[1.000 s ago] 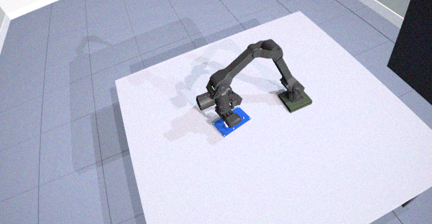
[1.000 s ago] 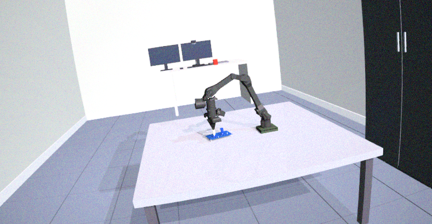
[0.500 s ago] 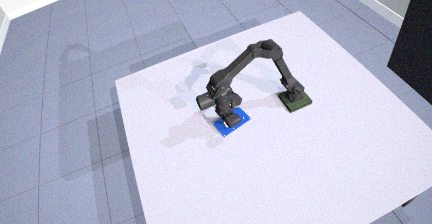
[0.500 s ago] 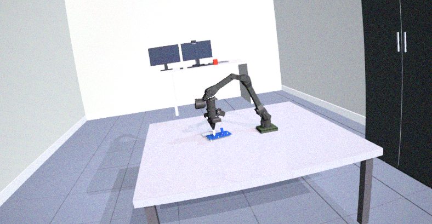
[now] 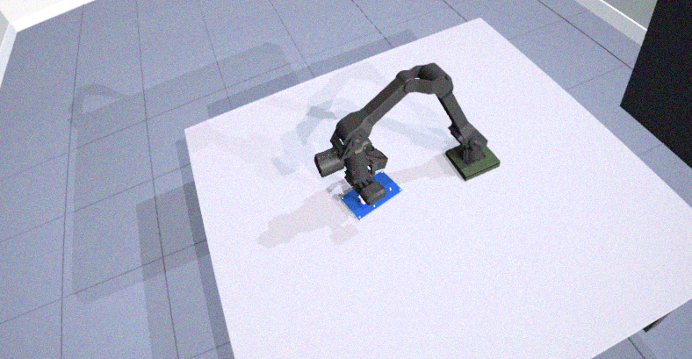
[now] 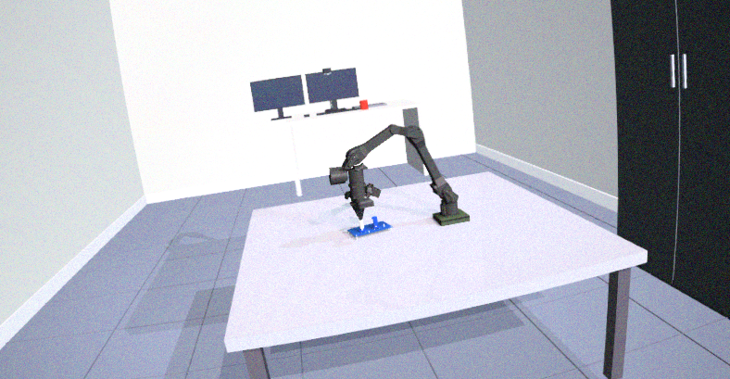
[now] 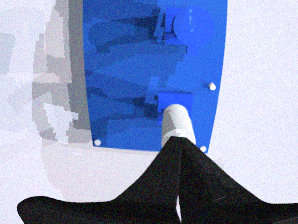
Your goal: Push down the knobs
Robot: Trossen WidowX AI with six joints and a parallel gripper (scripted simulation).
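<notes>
Your gripper [image 5: 364, 201] [image 6: 361, 219] [image 7: 177, 144] stood shut on nothing, tips pointing down at the top of the white knob [image 6: 361, 224] [image 7: 177, 120] at the blue board's [image 5: 386, 184] [image 6: 369, 229] [image 7: 125, 125] far end from the arm base, contact uncertain, so the coming push probably ran straight down its upright axis.

You are looking at a plain office-like room. Against your far white wall stands a white desk [image 6: 393, 107] with two dark monitors [image 6: 277, 93] [image 6: 332, 84] and a red cup-like item [image 6: 363, 104]. You see a tall black cabinet [image 5: 666, 66] [image 6: 646, 120], its doors fitted with long pale handles, large blue-grey floor tiles [image 5: 111, 162] [image 6: 168, 273] and pale baseboards. A white-topped table [image 5: 436, 269] [image 6: 434, 273] fills your foreground.
</notes>
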